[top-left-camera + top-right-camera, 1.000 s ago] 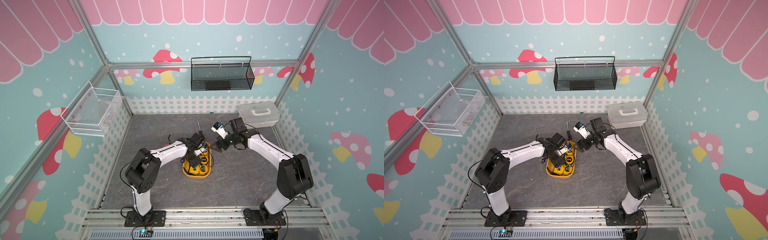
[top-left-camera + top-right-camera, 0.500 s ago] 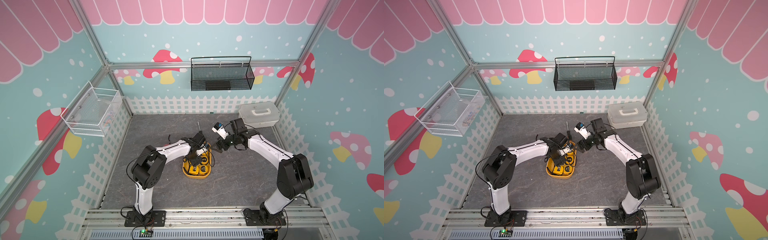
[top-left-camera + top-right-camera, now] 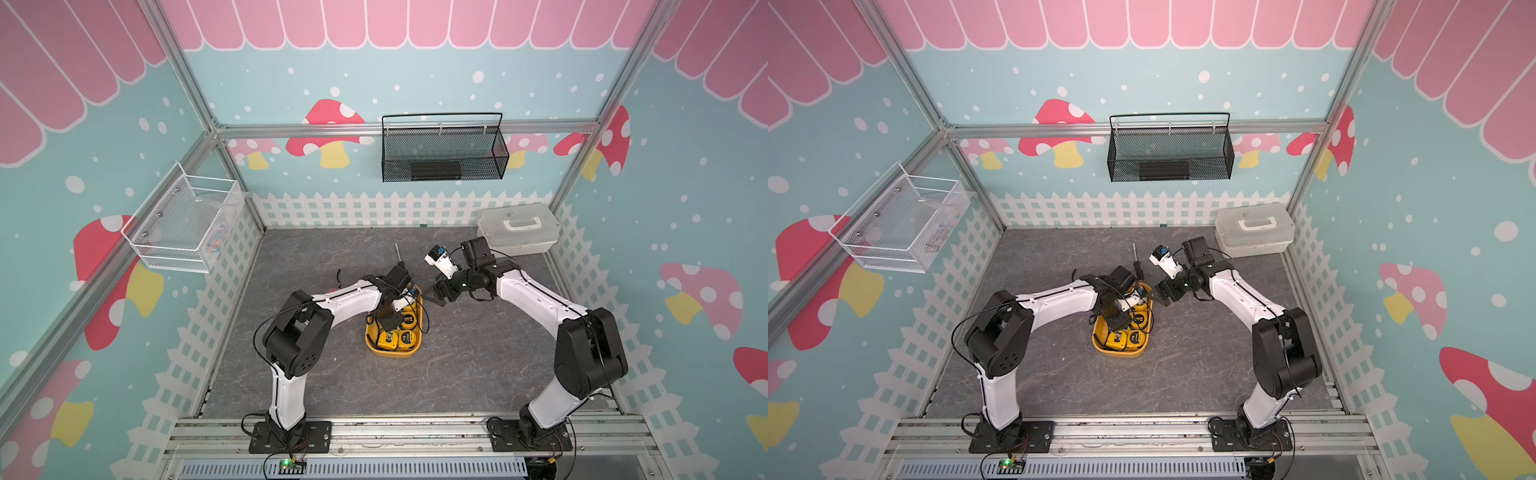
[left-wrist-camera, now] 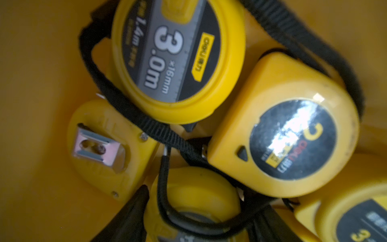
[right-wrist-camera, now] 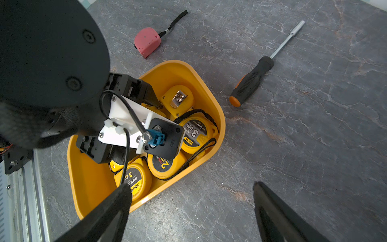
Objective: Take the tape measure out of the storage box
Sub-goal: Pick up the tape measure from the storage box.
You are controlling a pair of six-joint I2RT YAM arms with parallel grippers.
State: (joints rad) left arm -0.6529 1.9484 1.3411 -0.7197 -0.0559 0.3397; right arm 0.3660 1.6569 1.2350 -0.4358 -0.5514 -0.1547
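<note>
Since a second ago the left arm's elbow has swung in toward the storage box and the left gripper sits in it with jaws narrower; the right arm has not moved. The left jaws are now part-open, one finger on each side of a yellow tape measure lying in the box. No firm clamp is visible, and a black strap crosses it. The right gripper hovers just beside the box, jaws wide, holding nothing. The box is on the grey floor and holds several yellow tape measures packed touching: one label-up reading 3.0m, one clip-side up, one with a round black label, straps tangled over them. A pink tape measure and a screwdriver lie outside, near the box. The white lidded case is shut, well apart from the box. The black mesh basket on the wall holds a dark flat item. The white mesh basket contents are unclear.
</note>
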